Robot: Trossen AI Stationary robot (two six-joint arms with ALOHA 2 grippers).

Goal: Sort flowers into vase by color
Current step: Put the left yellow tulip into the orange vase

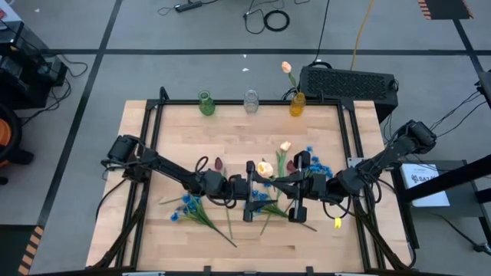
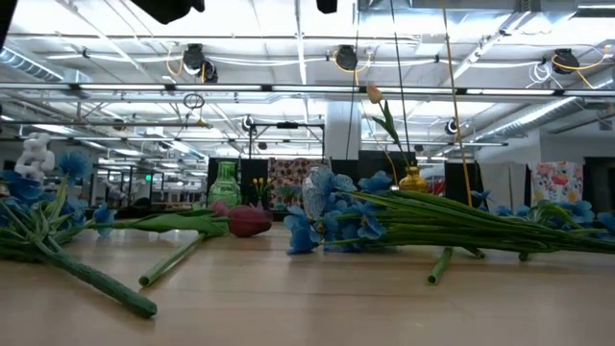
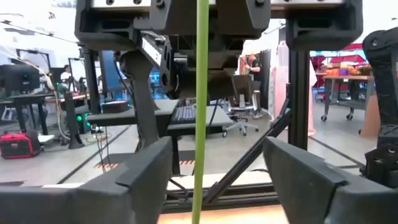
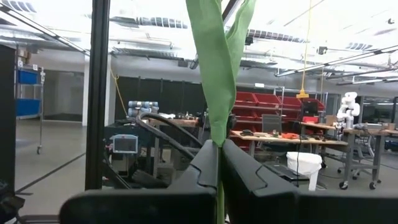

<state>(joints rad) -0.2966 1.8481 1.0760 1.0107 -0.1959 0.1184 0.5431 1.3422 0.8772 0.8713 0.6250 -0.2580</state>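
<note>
From the high view I see both arms reaching to the middle of the table (image 1: 153, 238). The left gripper (image 1: 249, 178) points at the right gripper (image 1: 301, 182), and a cream-yellow tulip (image 1: 265, 169) hangs between them, its stem running toward the right one. Blue flowers (image 1: 188, 205) and a dark red tulip (image 1: 218, 164) lie on the wood beside the left arm. Beyond the grippers stand a green vase (image 1: 205, 103), a clear vase (image 1: 251, 101) and a yellow vase (image 1: 297, 103) already holding one tulip.

At table height I see flowers lying flat: blue blossoms (image 2: 327, 216) and a red tulip (image 2: 248, 221).

My left wrist camera shows its fingers (image 3: 140, 177) spread apart, a green stem (image 3: 201, 112) standing between them untouched.

My right wrist camera shows its fingers (image 4: 245, 171) pressed together, pinching a stem with a leaf (image 4: 221, 68).
</note>
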